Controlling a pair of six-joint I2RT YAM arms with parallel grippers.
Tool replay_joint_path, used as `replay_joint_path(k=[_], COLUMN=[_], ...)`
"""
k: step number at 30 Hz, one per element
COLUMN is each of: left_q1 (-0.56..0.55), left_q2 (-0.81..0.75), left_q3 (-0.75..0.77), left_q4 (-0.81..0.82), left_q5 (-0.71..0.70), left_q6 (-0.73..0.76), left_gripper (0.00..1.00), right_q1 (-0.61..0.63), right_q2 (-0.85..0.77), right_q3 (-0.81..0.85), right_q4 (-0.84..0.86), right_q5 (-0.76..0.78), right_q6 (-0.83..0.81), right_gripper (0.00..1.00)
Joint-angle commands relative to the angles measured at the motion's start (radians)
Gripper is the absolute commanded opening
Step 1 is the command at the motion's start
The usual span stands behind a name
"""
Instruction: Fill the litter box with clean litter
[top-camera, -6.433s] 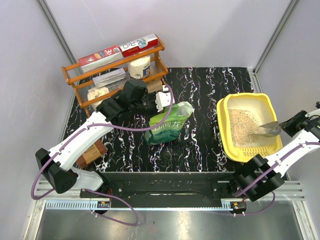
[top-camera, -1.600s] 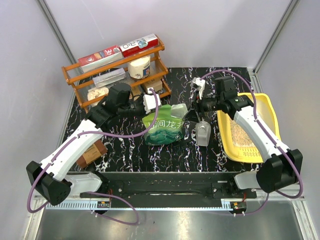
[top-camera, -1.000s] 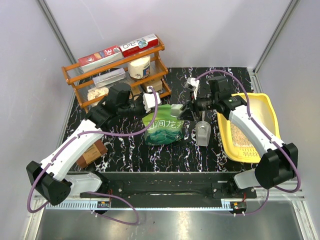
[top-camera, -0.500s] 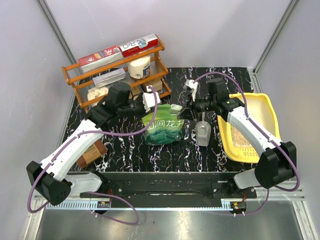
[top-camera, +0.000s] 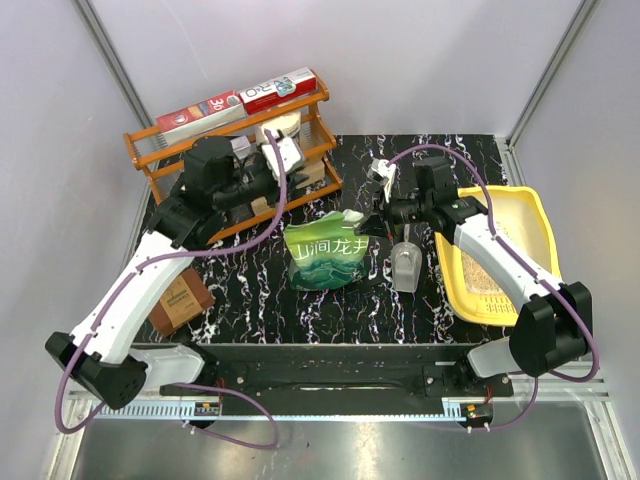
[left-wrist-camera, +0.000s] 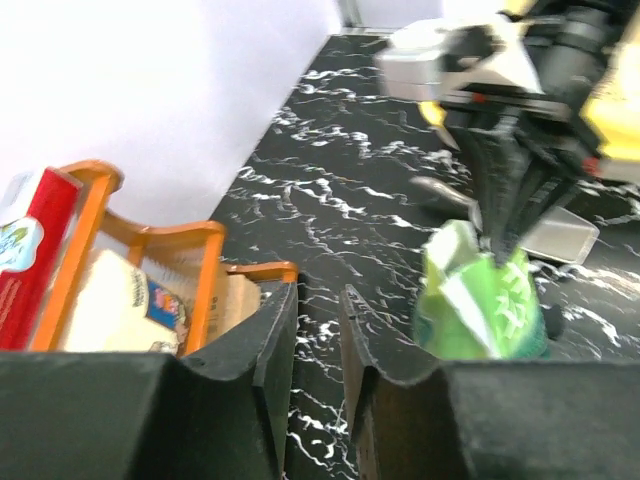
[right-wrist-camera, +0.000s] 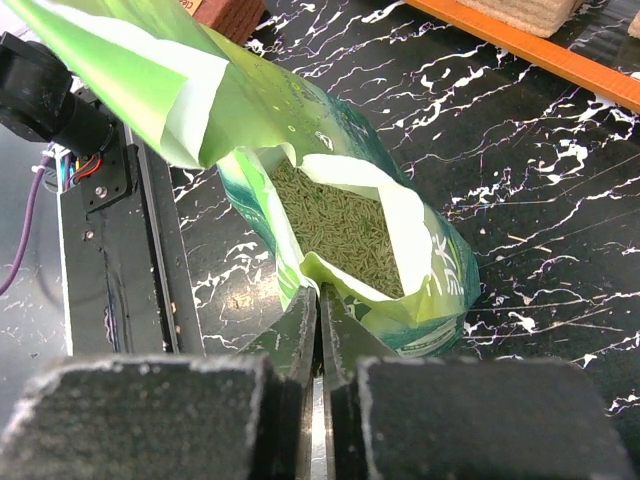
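The litter box (top-camera: 545, 235) sits at the table's right edge, partly filled with pale litter (top-camera: 477, 270). The green pouch (top-camera: 328, 258) stands open at centre, with pellets (right-wrist-camera: 335, 210) showing inside. Our right gripper (right-wrist-camera: 320, 292) is pinched tight on the pouch's rim. Our left gripper (left-wrist-camera: 318, 292), jaws narrowly apart and empty, hangs by the orange rack (left-wrist-camera: 180, 232). With only 1 thin pinch, we judge a slow lift best: mouth up, clear of the grey scoop (top-camera: 405, 268), tipping only over the box. The right arm hides part of the box, and the pouch's fill level stays unclear.
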Motion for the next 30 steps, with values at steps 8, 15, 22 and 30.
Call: replay_joint_path(k=[8,15,22,30], left_q1=[0.153,0.122,0.085,0.082], left_q2=[0.364,0.502,0.530,0.508], left_q3=[0.051,0.096,0.073,0.004], left_q4=[0.214,0.260,0.287,0.332], left_q5=[0.140,0.288,0.387,0.448], left_q6=[-0.179,-0.224,-0.288,-0.354], left_gripper=[0.01,0.00,0.00,0.00], right_q1=[0.011,0.011,0.011,0.013], right_q2=[-0.052,-0.078,-0.072,-0.064], right_q3=[-0.013,-0.007,-0.013,0.008], right_q4=[0.019,-0.024,-0.023,-0.041], right_q5=[0.111,0.199,0.197,0.228], right_q6=[-0.066,-0.095,-0.081,-0.075], right_gripper=[0.10,0.18,0.21,0.46])
